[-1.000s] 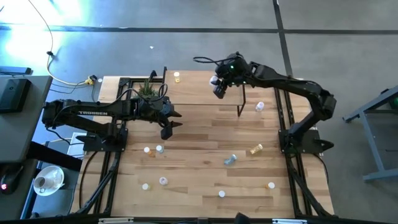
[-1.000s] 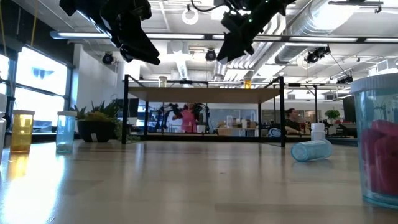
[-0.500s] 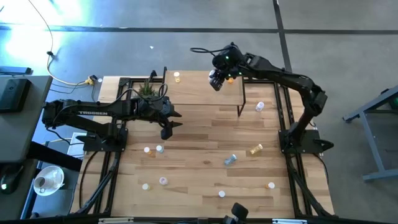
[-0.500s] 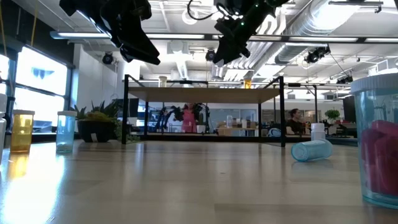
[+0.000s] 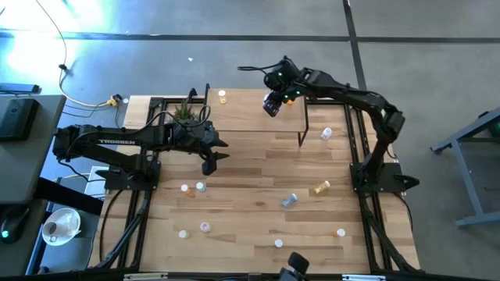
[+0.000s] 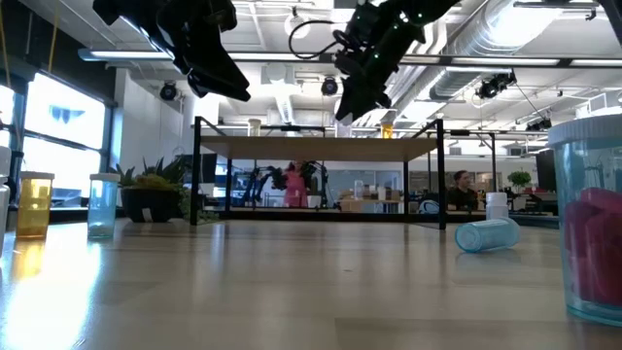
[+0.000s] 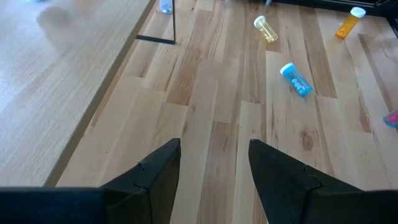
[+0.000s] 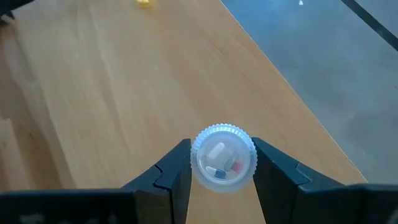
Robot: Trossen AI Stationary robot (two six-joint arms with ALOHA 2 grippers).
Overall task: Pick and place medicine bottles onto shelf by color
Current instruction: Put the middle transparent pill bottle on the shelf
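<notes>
Plank table (image 5: 250, 168) carries the shelf (image 5: 250, 109), a potted plant (image 5: 185, 113) and scattered medicine bottles (image 5: 320, 188); shelf top apparently holds one yellow and one orange bottle (image 5: 223, 97).

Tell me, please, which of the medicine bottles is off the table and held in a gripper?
The clear bottle clamped between the right gripper fingers, above the shelf; through its ridged end loose pills show. The other bottles stand or lie on surfaces.

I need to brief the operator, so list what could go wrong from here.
1. The right gripper holds a clear bottle above the shelf, close to its far edge; released here, it might roll off.
2. A yellow bottle already stands on the shelf, so a misjudged spot could mix colors.
</notes>
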